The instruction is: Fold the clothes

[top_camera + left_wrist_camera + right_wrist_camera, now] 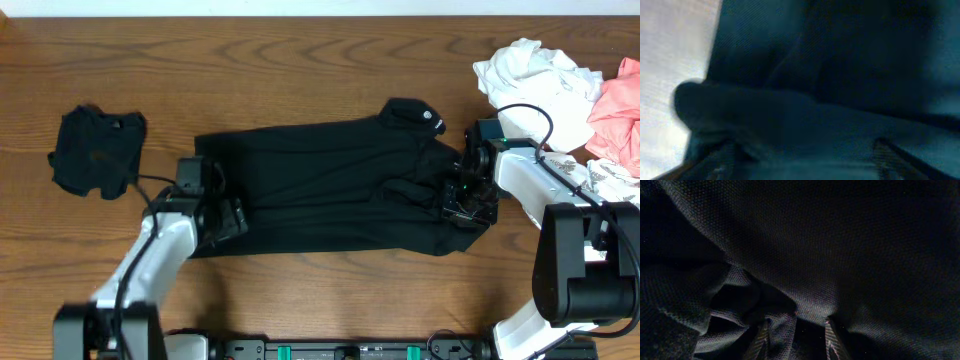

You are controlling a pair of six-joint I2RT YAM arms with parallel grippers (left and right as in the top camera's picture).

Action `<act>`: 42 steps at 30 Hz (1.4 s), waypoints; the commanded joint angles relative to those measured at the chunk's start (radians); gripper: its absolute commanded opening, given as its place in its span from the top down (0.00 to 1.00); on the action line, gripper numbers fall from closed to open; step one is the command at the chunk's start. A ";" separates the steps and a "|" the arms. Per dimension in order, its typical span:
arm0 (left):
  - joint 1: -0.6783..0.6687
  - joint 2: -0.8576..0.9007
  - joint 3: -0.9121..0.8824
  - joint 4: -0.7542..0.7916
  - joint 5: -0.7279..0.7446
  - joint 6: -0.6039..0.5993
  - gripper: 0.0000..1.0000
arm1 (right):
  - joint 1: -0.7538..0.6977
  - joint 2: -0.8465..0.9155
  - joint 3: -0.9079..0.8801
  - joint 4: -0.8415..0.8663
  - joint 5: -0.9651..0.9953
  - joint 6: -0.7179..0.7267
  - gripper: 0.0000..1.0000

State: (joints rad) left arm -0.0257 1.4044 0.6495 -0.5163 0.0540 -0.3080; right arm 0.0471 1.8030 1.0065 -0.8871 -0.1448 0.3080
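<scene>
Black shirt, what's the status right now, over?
Black shirt flat on the table. Left gripper at its left edge, right gripper open at its right end. Nothing in the way.

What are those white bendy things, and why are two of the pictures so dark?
They are two robot arms. One picture looks down from above the wooden table. The dark ones come from little cameras on each arm's wrist, pressed close to cloth. A big black shirt lies spread in the middle. The right gripper is open at the shirt's right end. The left gripper sits at the shirt's other end; whether it holds anything is unclear. A small crumpled black garment lies on the left. A white garment and a pink garment are piled on the right.
</scene>
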 commanded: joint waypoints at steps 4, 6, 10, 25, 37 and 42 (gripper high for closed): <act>0.008 -0.084 -0.003 -0.019 0.078 -0.012 0.21 | -0.013 0.045 -0.035 0.042 0.133 0.009 0.62; 0.008 -0.084 -0.003 -0.026 0.079 -0.012 0.21 | -0.013 0.045 -0.035 0.042 0.133 0.009 0.62; 0.008 -0.084 -0.004 -0.076 0.078 -0.021 0.21 | -0.013 0.045 -0.035 0.042 0.133 0.009 0.62; 0.008 -0.048 -0.045 -0.031 0.066 -0.095 0.23 | -0.013 0.045 -0.035 0.042 0.132 0.008 0.62; 0.008 -0.007 -0.048 0.087 0.066 -0.095 0.23 | -0.013 0.045 -0.035 0.041 0.110 0.005 0.62; 0.008 -0.007 -0.048 0.100 0.066 -0.094 0.23 | -0.013 0.045 -0.035 0.042 0.110 0.005 0.62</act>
State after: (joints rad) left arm -0.0223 1.3918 0.6113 -0.4179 0.1272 -0.3935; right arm 0.0471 1.8015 1.0054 -0.8825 -0.1452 0.3111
